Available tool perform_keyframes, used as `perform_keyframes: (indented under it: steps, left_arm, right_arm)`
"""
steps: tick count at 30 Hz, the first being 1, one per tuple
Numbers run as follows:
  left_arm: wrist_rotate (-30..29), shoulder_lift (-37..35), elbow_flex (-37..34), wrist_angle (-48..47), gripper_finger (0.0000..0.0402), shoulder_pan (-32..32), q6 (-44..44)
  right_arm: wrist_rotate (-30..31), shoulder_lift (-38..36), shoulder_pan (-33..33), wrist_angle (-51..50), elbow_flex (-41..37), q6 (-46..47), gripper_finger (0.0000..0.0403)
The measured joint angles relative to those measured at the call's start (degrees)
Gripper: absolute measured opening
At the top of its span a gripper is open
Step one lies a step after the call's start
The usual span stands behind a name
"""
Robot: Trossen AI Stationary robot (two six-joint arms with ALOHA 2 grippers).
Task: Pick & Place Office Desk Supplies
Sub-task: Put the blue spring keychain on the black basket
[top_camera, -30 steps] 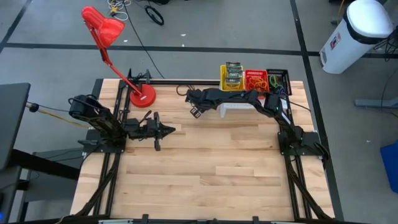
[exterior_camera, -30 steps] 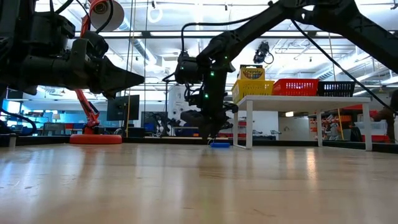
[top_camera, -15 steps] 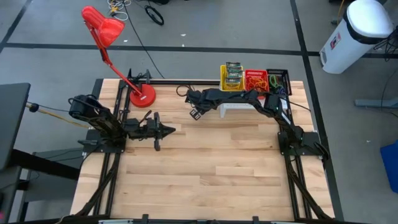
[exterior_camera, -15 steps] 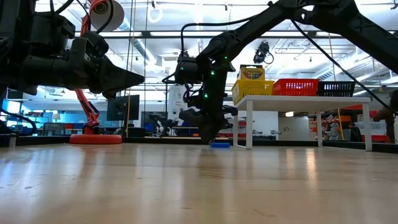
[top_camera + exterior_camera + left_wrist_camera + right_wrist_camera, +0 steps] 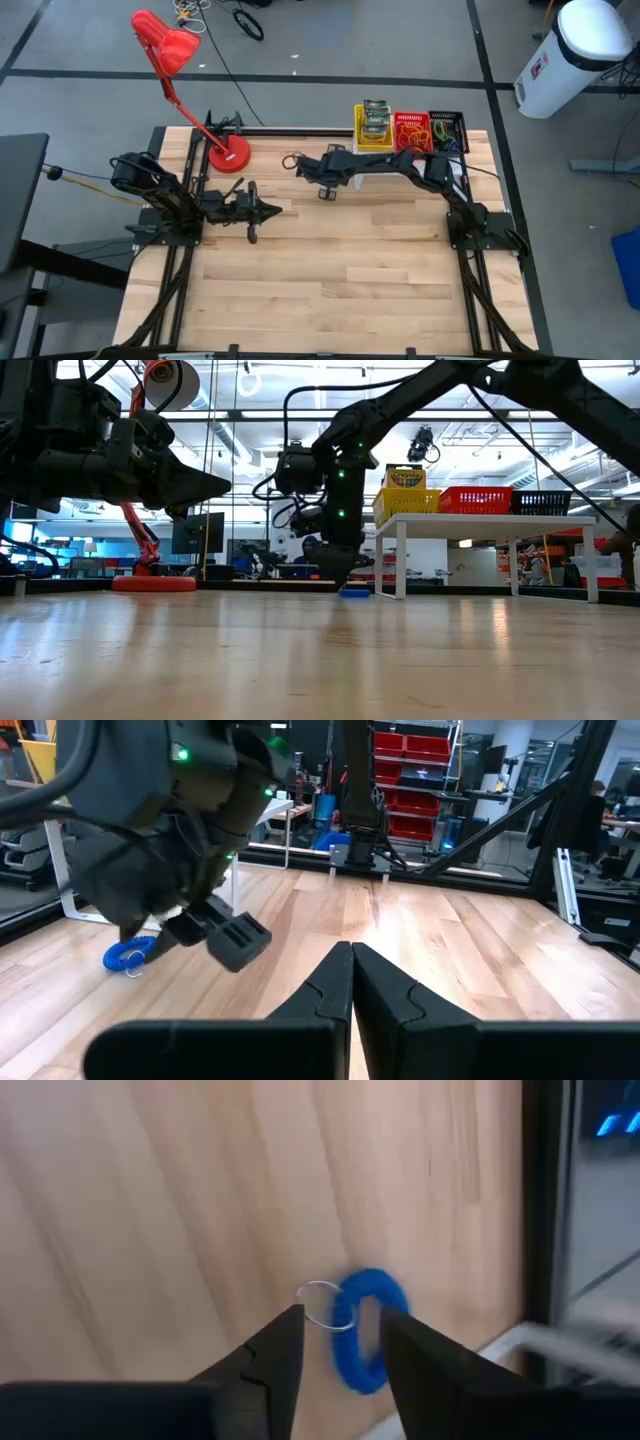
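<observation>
At the left of the light wooden counter (image 5: 330, 270) the red desk lamp (image 5: 190, 80) stands by the waiting left gripper (image 5: 268, 209), its jaws pressed together. Right of it, the right gripper (image 5: 340, 1342) hangs low over a blue coiled loop with a small metal ring (image 5: 362, 1326), which lies on the counter beside the low white stand (image 5: 480, 530); its jaws are spread, one either side of the coil, gripping nothing. In my judgement the pick is best done by lowering until the fingertips (image 5: 285, 1330) reach the wood, centring on the coil and not the ring, then closing gently. On the stand at the far right sit the yellow mesh basket of crayon boxes (image 5: 372, 122), the red mesh basket of rubber bands (image 5: 411, 128) and the black mesh basket (image 5: 447, 128). Against the earlier frame, the right gripper has turned nearly in place; the left is unmoved
</observation>
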Motion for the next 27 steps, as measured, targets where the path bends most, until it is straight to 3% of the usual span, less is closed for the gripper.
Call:
perform_keyframes:
  steps: [10, 27]
  left_arm:
    - [0.01, 0.00, 0.00, -0.65, 0.0011, 0.00, -0.52]
    - [-0.50, 0.00, 0.00, -0.90, 0.0011, 0.00, -0.12]
  right_arm:
    - [1.44, -0.04, 0.32, 0.38, 0.00, -27.40, 0.0162]
    - [1.40, -0.07, 0.79, -0.83, 0.00, -38.92, 0.0161]
